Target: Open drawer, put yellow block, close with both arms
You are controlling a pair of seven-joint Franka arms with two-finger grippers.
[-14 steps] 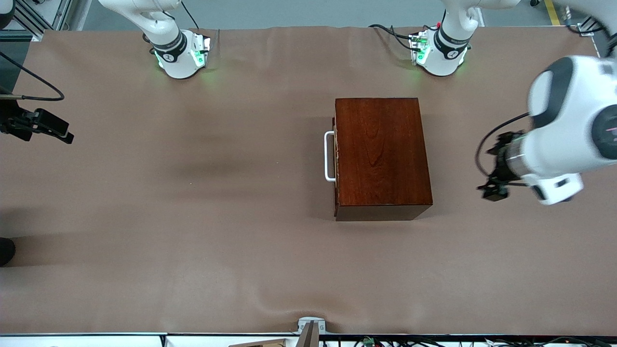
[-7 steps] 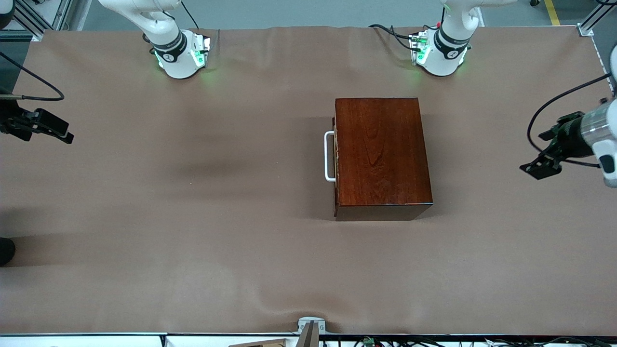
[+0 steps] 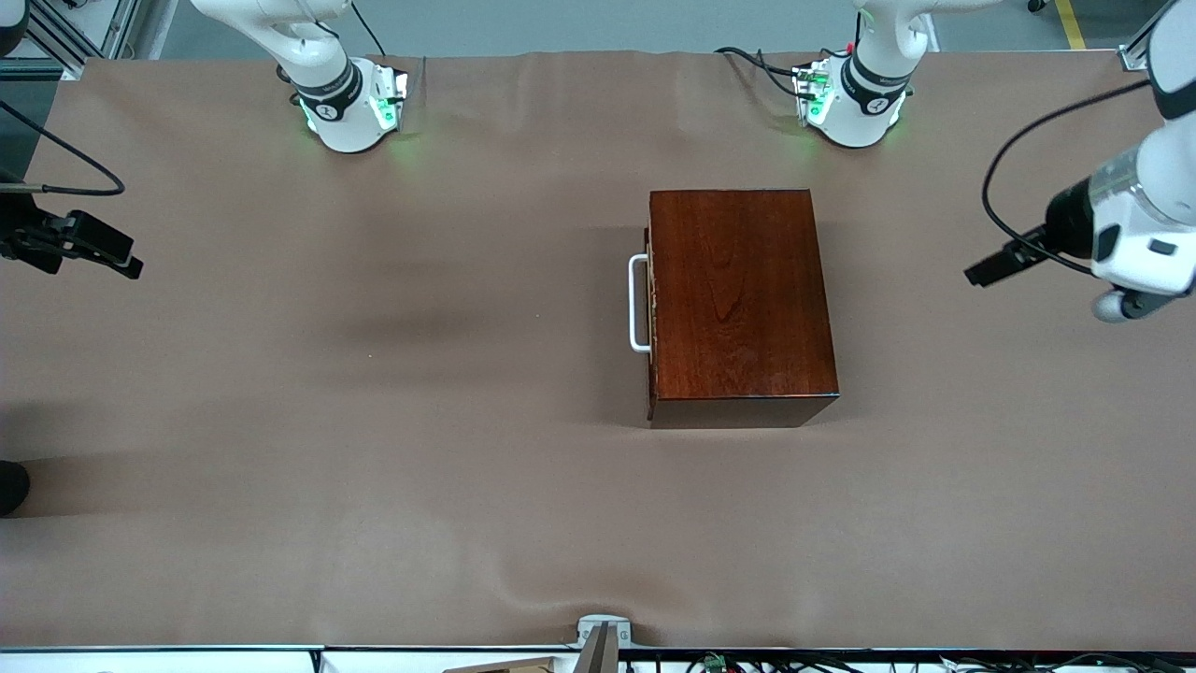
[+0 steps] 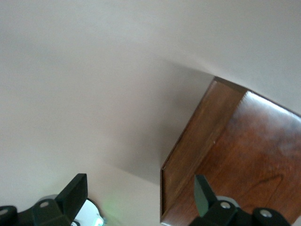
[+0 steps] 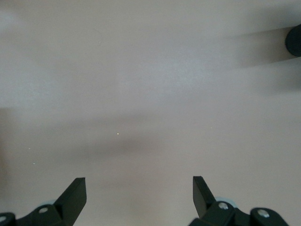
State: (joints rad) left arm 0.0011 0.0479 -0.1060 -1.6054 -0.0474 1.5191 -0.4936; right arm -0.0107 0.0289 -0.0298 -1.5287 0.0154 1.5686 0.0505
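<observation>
drawer [image 3: 643, 304] shut mid frame, no yellow block seen; left gripper [image 4: 141, 200] at right edge & right gripper [image 5: 139, 197] at left edge, both wide & empty, risk calling it done unverified

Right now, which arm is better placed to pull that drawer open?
Right, probably. The white handle of the drawer faces the right arm's end of the table, nothing between it and the open right gripper. The open left gripper hangs off the wooden box's handleless end.
</observation>
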